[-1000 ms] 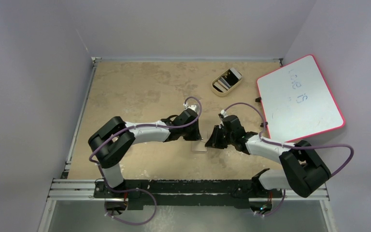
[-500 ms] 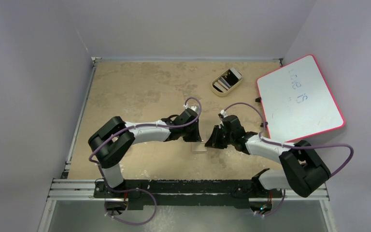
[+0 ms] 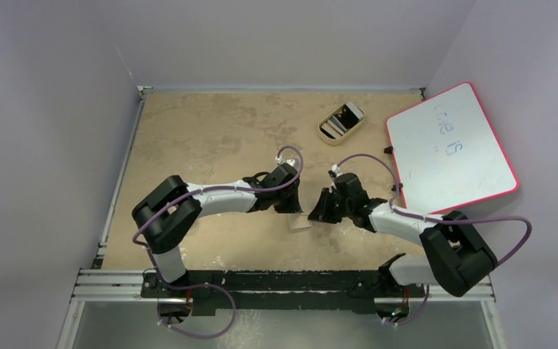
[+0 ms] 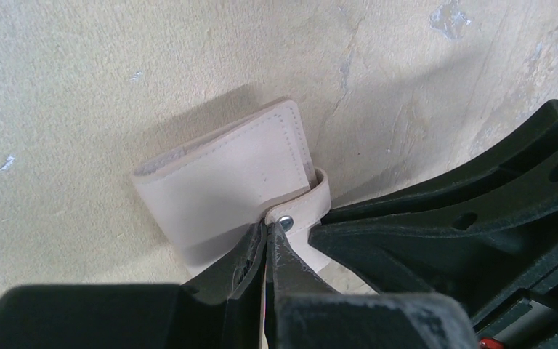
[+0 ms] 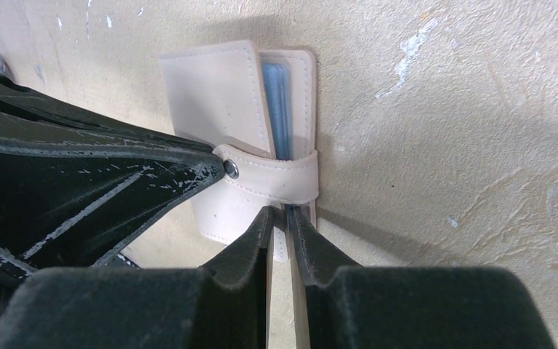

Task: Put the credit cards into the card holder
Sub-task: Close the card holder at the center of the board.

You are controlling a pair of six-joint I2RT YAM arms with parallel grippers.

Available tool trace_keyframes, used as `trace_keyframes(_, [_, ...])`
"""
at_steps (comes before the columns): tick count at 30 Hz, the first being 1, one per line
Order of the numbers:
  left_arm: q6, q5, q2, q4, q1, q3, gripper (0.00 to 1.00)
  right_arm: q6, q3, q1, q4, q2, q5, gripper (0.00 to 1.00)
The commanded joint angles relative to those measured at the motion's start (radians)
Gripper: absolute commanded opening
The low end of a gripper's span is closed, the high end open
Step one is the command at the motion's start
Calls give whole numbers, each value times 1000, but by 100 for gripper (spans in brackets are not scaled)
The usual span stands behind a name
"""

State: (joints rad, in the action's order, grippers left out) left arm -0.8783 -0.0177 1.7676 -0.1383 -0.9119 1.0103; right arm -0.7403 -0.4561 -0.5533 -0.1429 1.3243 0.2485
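Note:
The card holder point(image 3: 300, 222) is a tan bifold wallet, folded nearly shut, with its snap tab point(image 5: 276, 178) wrapped round the open edge. Pale blue credit cards point(image 5: 275, 102) show edge-on between its two panels. My left gripper point(image 4: 267, 229) is shut on the card holder at the snap stud point(image 4: 285, 222), against the front panel point(image 4: 218, 182). My right gripper point(image 5: 282, 214) is shut on the card holder's thin edge just below the tab. In the top view the left gripper point(image 3: 295, 208) and right gripper point(image 3: 314, 215) meet over the card holder from either side.
A tan oval tray point(image 3: 330, 136) holding a white-edged phone-like slab point(image 3: 346, 115) stands at the back right. A red-rimmed whiteboard point(image 3: 450, 149) lies along the right side. The table's side rails and the walls close in the work area.
Both grippers stay on the card holder. The right gripper has stayed still, and the card holder looks a little more tilted.

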Motion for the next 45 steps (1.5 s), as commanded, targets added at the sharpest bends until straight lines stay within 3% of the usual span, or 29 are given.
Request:
trace_keyframes(1, [9,57,-59,-17,20,32,0,28,-12,3,26,7,-43,14])
trace_keyframes(21, [-34,-31,-66,4,25,-7,0,28,-10,3,21,14,-43,14])
trace_keyframes(34, [-25,12,-45,-28,25,-14,0,27,-13,4,26,7,-46,14])
trace_keyframes(45, [-36,-36,-37,14,22,-37,0,28,-14,3,27,3,-47,14])
